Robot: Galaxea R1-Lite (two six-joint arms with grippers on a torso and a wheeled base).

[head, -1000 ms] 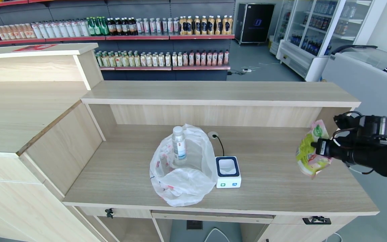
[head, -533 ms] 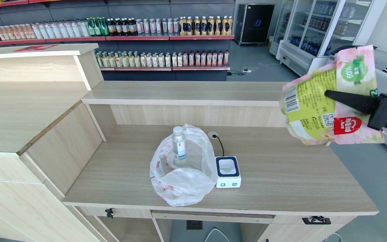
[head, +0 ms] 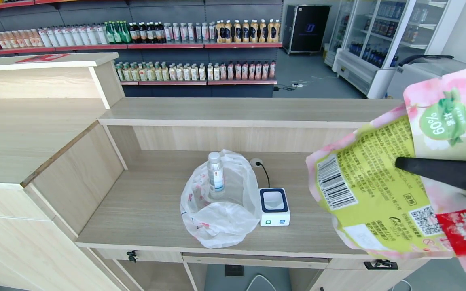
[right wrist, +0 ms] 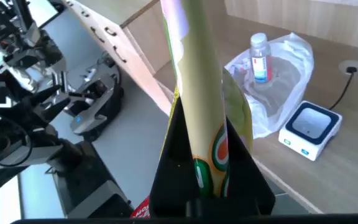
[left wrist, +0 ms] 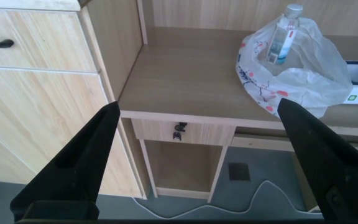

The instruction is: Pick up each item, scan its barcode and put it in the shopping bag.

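r claw [head: 403, 164] clamps pouch [head: 378, 194] w/ barcode showing, rt of scanner [head: 274, 206].

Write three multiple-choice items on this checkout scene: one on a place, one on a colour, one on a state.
1. Where is the bottle?
A) on the scanner
B) in the bag
C) in the right hand

2. The scanner's casing is:
A) white
B) red
C) green

3. The right hand is:
A) open
B) shut on the bottle
C) shut on the pouch

Key:
1 B: the bottle stands upright inside the bag's open mouth.
2 A: the casing is white around a dark window.
3 C: the pouch is pinched in it.
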